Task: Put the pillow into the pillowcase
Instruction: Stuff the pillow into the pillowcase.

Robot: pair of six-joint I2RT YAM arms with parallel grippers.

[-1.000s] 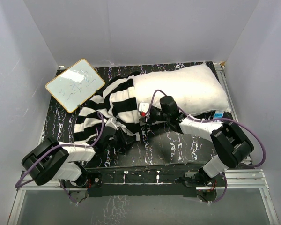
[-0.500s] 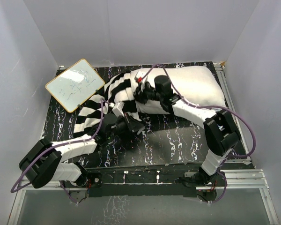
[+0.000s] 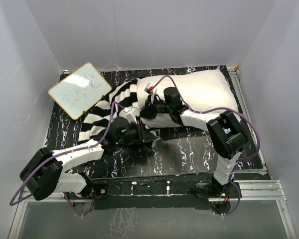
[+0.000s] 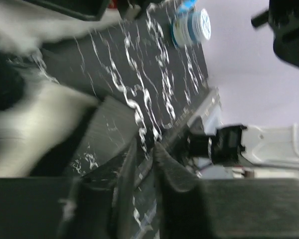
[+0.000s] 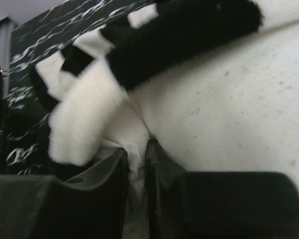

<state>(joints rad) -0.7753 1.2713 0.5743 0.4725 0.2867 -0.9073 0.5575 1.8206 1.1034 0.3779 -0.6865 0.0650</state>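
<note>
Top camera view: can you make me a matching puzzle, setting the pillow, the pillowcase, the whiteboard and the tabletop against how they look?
Things:
1. pillow
2. pillowcase
3. whiteboard
4. tabletop

Looks:
A. black with white veins
B. plain white and plump
C. yellow-framed, scribbled on
D. wide black and white stripes

Pairs: 1-B, 2-D, 3-C, 4-A

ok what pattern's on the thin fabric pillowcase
Wide black and white stripes run across the thin fabric pillowcase. They show clearest in the top external view.

The pillow [image 3: 209, 92] has one end hidden (under the pillowcase [image 3: 102, 117]).
</note>
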